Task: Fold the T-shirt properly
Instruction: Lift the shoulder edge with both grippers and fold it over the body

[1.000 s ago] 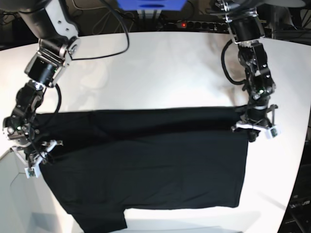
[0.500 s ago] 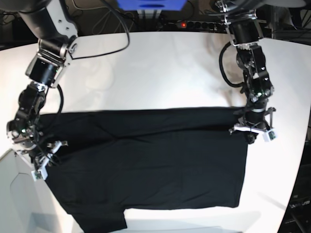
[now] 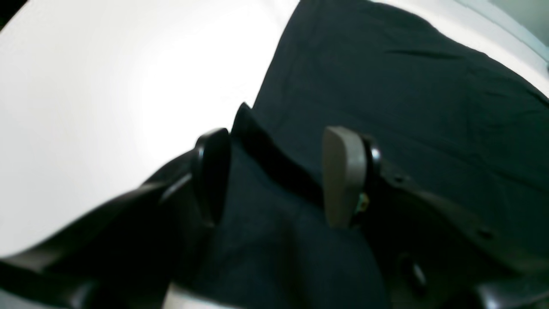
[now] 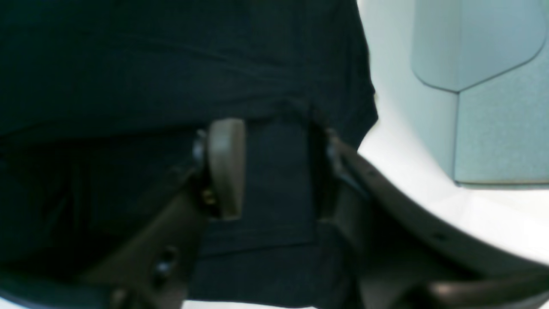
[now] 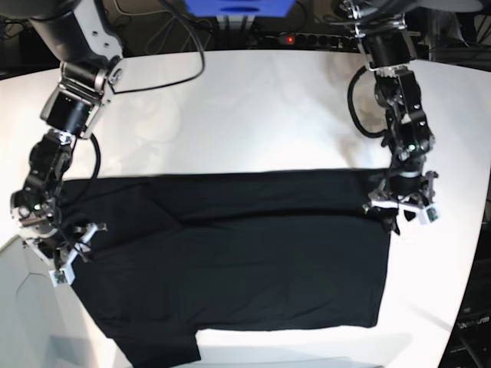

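Observation:
The black T-shirt (image 5: 253, 261) lies flat on the white table (image 5: 253, 115), its upper part folded down in a long band and one sleeve sticking out at the front left. No print or label shows. My left gripper (image 5: 400, 213) stands open over the shirt's right end; in the left wrist view the fingers (image 3: 343, 180) straddle the cloth's folded corner (image 3: 266, 146) without pinching it. At the shirt's left end my right gripper (image 5: 67, 259) is open too, and cloth (image 4: 279, 180) lies loose between its fingers (image 4: 225, 167).
Cables and a power strip (image 5: 307, 37) run along the table's back edge beside a blue object (image 5: 238, 6). The shirt's left end reaches the table's front left edge. Past that edge, grey floor panels (image 4: 493, 107) show in the right wrist view.
Both grippers have gone from shut to open, letting go of the shirt's ends. The right gripper moved slightly toward the front. The shirt's folded edge, held taut before, now lies slack on the rest of the shirt.

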